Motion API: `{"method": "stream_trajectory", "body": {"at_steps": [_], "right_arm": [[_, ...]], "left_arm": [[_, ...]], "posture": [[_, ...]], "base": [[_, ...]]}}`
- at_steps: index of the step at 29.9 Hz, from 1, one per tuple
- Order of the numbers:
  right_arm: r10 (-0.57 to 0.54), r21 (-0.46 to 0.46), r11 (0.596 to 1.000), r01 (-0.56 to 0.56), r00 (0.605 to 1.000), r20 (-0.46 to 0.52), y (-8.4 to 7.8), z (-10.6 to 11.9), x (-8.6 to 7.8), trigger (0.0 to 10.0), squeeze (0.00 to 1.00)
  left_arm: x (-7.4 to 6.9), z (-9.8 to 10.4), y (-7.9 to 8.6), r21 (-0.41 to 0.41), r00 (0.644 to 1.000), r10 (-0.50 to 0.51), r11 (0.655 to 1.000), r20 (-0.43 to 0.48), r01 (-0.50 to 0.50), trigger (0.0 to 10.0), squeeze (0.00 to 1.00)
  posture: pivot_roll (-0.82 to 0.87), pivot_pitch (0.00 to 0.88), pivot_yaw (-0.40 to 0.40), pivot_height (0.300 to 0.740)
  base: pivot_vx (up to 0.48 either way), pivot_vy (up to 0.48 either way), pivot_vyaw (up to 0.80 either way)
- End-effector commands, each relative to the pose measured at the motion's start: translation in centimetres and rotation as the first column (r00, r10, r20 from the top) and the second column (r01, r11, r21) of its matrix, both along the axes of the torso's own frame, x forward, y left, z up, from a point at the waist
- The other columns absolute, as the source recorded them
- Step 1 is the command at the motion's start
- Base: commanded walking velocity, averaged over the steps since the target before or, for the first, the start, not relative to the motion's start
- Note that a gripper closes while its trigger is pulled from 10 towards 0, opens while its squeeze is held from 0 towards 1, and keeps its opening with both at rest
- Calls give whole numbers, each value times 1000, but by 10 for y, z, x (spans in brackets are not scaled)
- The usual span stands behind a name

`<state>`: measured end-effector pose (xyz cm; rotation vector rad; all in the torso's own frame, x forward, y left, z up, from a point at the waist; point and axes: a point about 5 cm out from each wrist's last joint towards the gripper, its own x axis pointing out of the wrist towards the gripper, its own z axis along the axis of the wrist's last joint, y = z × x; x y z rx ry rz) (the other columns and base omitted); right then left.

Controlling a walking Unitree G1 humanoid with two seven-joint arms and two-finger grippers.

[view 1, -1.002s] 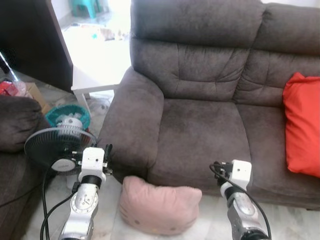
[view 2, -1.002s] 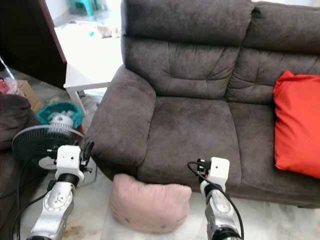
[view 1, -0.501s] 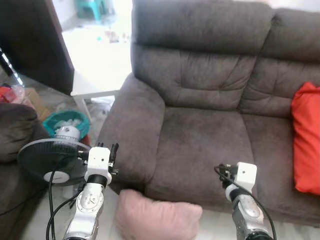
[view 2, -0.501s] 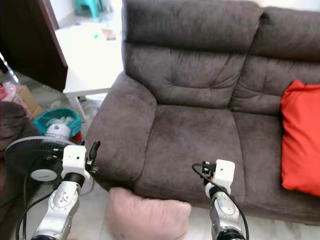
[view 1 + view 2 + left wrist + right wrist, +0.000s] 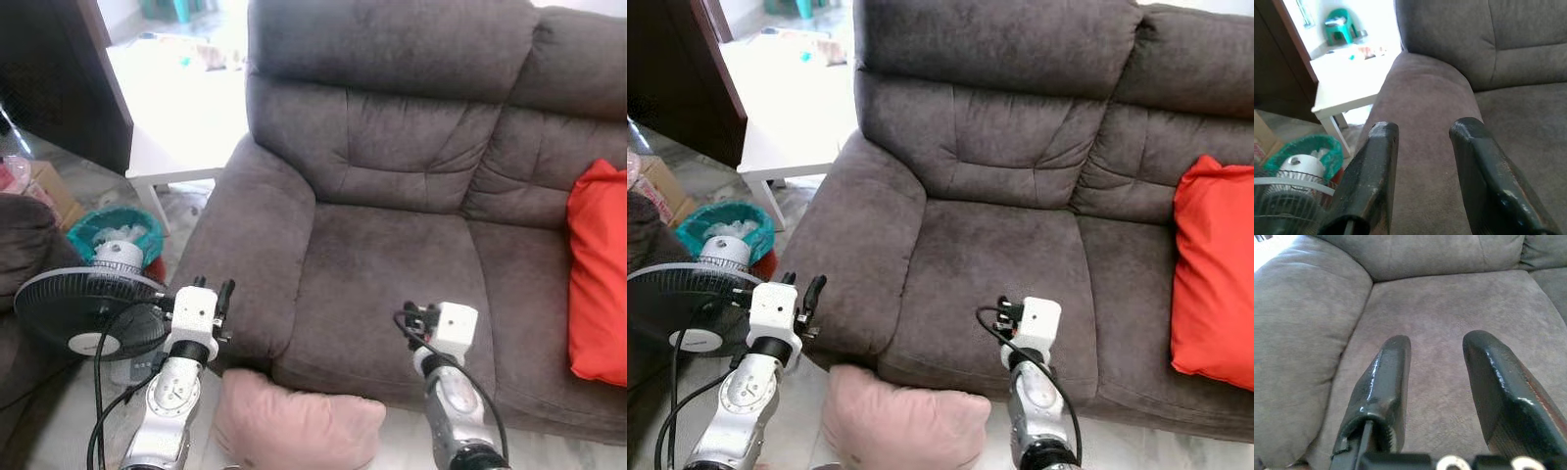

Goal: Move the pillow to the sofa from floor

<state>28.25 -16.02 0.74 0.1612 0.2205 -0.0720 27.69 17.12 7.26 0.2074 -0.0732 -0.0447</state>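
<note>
Lying unlabelled, pink pillow [image 5: 297, 428] touches sofa [image 5: 392, 245] front

Daylight is entering from the doorway at upper left and overexposing the white counter [image 5: 171, 147] to glare. The dark sofa [image 5: 392, 225] is rendering evenly lit and sharp, while shadow is darkening the near left corner beside the fan [image 5: 83, 313].

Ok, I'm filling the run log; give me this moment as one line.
pink pillow: on floor against sofa | left hand: open, empty | right hand: open, empty | step: pick not begun
</note>
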Motion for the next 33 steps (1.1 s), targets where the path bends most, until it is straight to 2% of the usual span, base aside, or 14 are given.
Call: {"method": "stream_trajectory", "body": {"at_steps": [1,14,17,23,33], "right_arm": [[-12,-4,1000,12,1000,-18,-1,-6,-6,10000,0],[-14,8,1000,15,997,-73,-6,-16,-14,10000,0],[-17,9,1000,18,994,-111,-11,-22,-20,10000,0],[-16,6,1000,17,988,-155,-20,-30,-28,10000,0],[-4,-3,1000,4,988,-157,-23,-29,-26,10000,0]], "left_arm": [[-1,3,1,7,1000,9,1000,16,-9,10000,0],[-2,4,3,20,1000,13,1000,15,-13,10000,0],[-2,4,2,21,1000,10,1000,12,-10,10000,0],[-2,2,1,20,1000,4,1000,5,-4,10000,0],[-4,-3,1,16,1000,7,1000,-15,-6,10000,0]], "posture": [[142,90,-67,740],[149,90,-55,740],[148,89,-54,740],[148,91,-57,700],[149,91,-62,641]], "base": [[0,0,0],[0,0,0],[0,0,0],[0,0,0],[0,0,0]]}}
